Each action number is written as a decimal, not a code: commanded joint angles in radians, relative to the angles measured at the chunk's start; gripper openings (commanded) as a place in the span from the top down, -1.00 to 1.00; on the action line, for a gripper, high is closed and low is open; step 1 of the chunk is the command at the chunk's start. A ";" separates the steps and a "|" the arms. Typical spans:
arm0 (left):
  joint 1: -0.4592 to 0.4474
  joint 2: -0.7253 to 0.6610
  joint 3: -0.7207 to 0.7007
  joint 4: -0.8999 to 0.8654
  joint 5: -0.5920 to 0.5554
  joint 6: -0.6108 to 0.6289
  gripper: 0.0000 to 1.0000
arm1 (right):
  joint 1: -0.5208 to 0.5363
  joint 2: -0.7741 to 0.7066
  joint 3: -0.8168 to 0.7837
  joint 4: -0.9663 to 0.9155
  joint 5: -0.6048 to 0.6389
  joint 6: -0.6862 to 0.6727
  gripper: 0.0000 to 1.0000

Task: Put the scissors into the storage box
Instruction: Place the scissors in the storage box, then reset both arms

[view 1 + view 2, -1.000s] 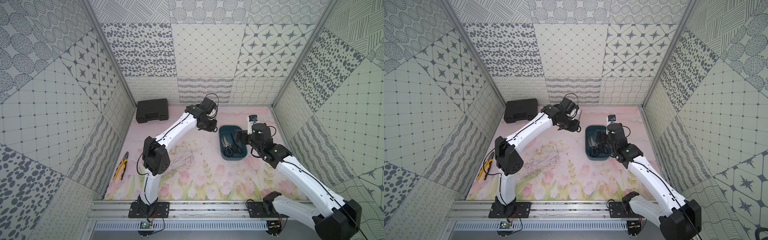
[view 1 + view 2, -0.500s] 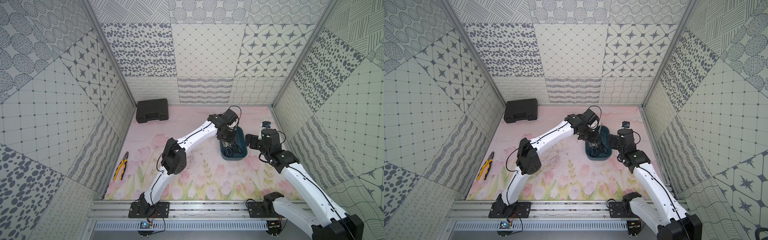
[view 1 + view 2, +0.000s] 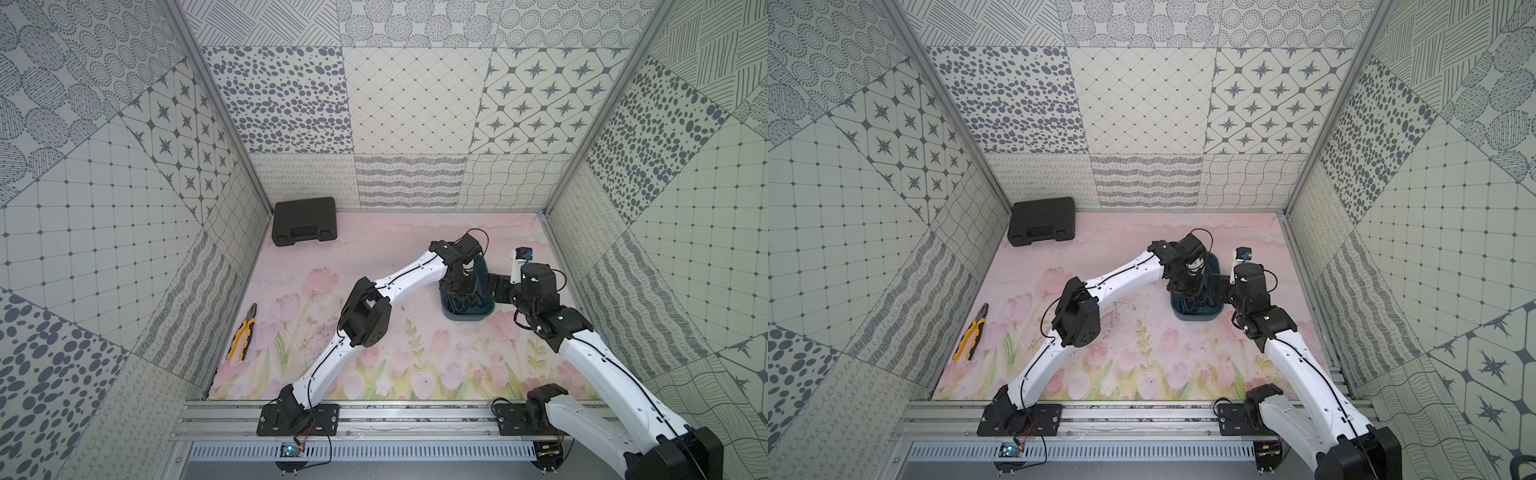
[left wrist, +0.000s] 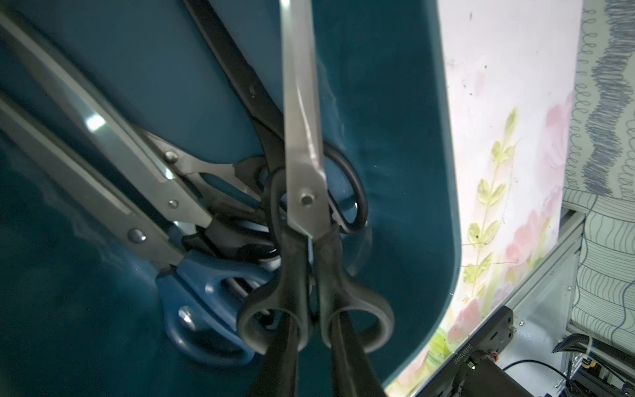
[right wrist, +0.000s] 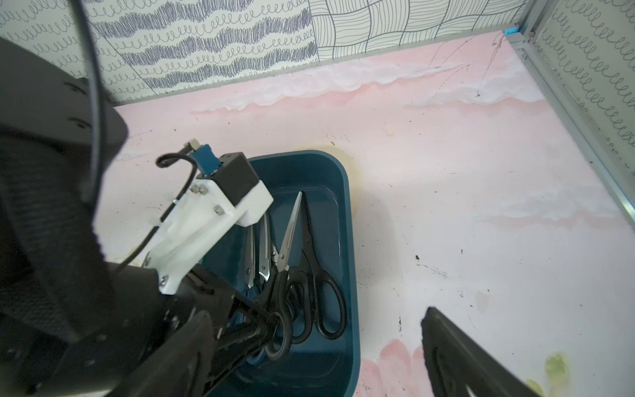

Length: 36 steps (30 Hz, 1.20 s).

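— What has changed since a second ago?

— The left arm [image 3: 407, 278] has swung from the far part of the mat [image 3: 374, 257] over to the storage box [image 3: 469, 318]. The left gripper [image 4: 314, 343] is now down inside the box. The right gripper [image 3: 498, 287] has drawn back to the box's right side. Its jaws stand wide apart and nothing is between them.

— What is in the box?

— Four pairs of scissors [image 4: 165, 192] lie on the bottom, close together, with handles toward the near end. Three have bright blades, and one of these has blue handles [image 4: 206, 309]. The black pair [image 5: 309, 247] is dark all over.

— And the fifth?

— The held scissors [image 4: 304, 144] have a bright closed blade and dull black loops. The left gripper is pressed together on their handle end. The blade points to the far end of the box, with its tip tilted up over the others. If it touches them, I cannot tell.
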 commanded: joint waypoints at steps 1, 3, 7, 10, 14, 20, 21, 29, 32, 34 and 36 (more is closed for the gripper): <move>-0.006 0.025 0.044 -0.032 0.019 -0.031 0.73 | -0.002 -0.022 -0.019 0.053 0.007 -0.013 -0.93; -0.012 0.011 0.041 -0.024 0.003 -0.021 0.31 | -0.002 -0.022 -0.024 0.056 0.010 -0.010 -0.93; -0.020 -0.029 0.042 0.001 -0.028 0.012 -0.27 | -0.002 -0.023 -0.030 0.064 0.018 -0.007 -0.93; -0.019 -0.062 0.042 0.014 -0.046 0.032 -0.56 | -0.002 -0.027 -0.031 0.071 0.016 -0.010 -0.94; -0.019 -0.143 0.028 0.025 -0.102 0.051 -0.65 | -0.002 -0.045 -0.027 0.081 0.021 -0.016 -0.93; -0.019 -0.393 -0.173 0.149 -0.309 0.098 -0.83 | -0.002 -0.101 -0.040 0.128 0.053 -0.031 -0.93; -0.020 -0.439 -0.218 0.176 -0.353 0.106 -0.88 | -0.002 -0.104 -0.039 0.132 0.056 -0.036 -0.93; 0.014 -0.868 -0.732 0.548 -0.647 0.236 -0.93 | -0.002 -0.139 -0.062 0.190 0.077 -0.058 -0.94; 0.027 -1.078 -1.043 0.805 -0.756 0.341 -0.93 | -0.001 -0.170 -0.097 0.263 0.076 -0.093 -0.94; 0.042 -1.220 -1.244 0.950 -0.817 0.424 -0.94 | 0.000 -0.173 -0.113 0.299 0.088 -0.115 -0.93; 0.074 -1.337 -1.419 1.059 -0.890 0.473 -0.97 | 0.001 -0.156 -0.122 0.316 0.142 -0.122 -0.93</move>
